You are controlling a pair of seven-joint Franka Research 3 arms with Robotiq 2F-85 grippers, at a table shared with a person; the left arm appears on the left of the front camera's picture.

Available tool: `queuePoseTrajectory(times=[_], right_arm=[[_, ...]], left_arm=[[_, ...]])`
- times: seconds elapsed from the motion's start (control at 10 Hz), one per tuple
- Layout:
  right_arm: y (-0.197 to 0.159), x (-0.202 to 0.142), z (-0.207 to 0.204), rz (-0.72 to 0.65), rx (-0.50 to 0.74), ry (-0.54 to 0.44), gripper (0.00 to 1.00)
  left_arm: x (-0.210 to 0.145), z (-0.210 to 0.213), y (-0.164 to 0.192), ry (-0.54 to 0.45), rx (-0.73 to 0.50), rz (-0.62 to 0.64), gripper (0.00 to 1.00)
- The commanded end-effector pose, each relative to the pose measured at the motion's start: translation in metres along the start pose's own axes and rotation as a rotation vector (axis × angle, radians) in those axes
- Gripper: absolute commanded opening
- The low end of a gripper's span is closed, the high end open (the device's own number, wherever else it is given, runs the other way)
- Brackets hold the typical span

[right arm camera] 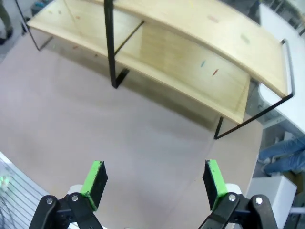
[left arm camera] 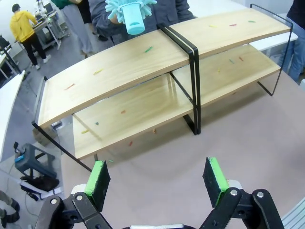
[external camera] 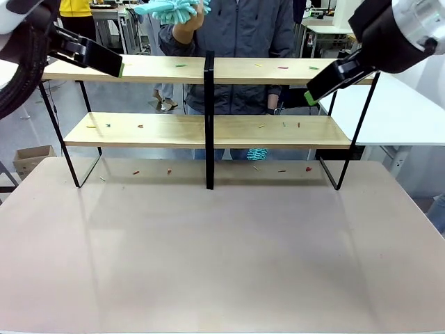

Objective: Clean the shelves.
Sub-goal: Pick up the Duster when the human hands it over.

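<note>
Shelves (external camera: 174, 129) stand across the table's (external camera: 222, 264) far side in the front view, flecks (external camera: 181, 65) on both boards, a person's teal duster (external camera: 172, 10) raised behind. Left wrist view: my left gripper (left arm camera: 157, 179) gapes empty. Right wrist view: right gripper (right arm camera: 155, 179) likewise. I judge a hasty reach could snag and tip them.

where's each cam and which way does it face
Front: robot's side, facing across the table at the shelves and a person holding a teal duster; left gripper and right gripper at the sides.
Left wrist: raised, looking down at the shelves from their left end; open pads show.
Right wrist: raised, looking down at their right end; open pads show.
Front and left wrist share the duster.
</note>
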State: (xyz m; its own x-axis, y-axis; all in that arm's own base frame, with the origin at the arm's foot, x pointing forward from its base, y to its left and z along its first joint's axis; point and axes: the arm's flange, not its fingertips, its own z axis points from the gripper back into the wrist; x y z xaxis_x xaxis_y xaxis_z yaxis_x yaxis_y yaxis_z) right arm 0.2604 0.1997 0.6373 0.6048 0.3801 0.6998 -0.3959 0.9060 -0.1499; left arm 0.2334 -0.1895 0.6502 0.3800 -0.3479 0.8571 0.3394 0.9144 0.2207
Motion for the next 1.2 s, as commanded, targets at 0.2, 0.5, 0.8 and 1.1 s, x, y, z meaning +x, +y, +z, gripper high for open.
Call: queuePoseTrajectory(times=[0.2, 0.5, 0.8, 1.1], right_arm=[[0.033, -0.029, 0.04, -0.213, 0.114, 0.042, 1.0], [0.039, -0.047, 0.059, -0.241, 0.143, -0.017, 1.0], [0.041, -0.044, 0.079, -0.253, 0.103, -0.222, 1.0], [0.039, -0.044, 0.083, -0.238, 0.095, -0.281, 1.0]], left_arm=[[0.0, 0.0, 0.0, 0.0, 0.001, -0.005, 1.0], [0.0, 0.0, 0.0, 0.0, 0.001, -0.005, 1.0], [0.0, 0.0, 0.0, 0.0, 0.001, -0.005, 1.0], [0.0, 0.0, 0.0, 0.0, 0.001, -0.005, 1.0]])
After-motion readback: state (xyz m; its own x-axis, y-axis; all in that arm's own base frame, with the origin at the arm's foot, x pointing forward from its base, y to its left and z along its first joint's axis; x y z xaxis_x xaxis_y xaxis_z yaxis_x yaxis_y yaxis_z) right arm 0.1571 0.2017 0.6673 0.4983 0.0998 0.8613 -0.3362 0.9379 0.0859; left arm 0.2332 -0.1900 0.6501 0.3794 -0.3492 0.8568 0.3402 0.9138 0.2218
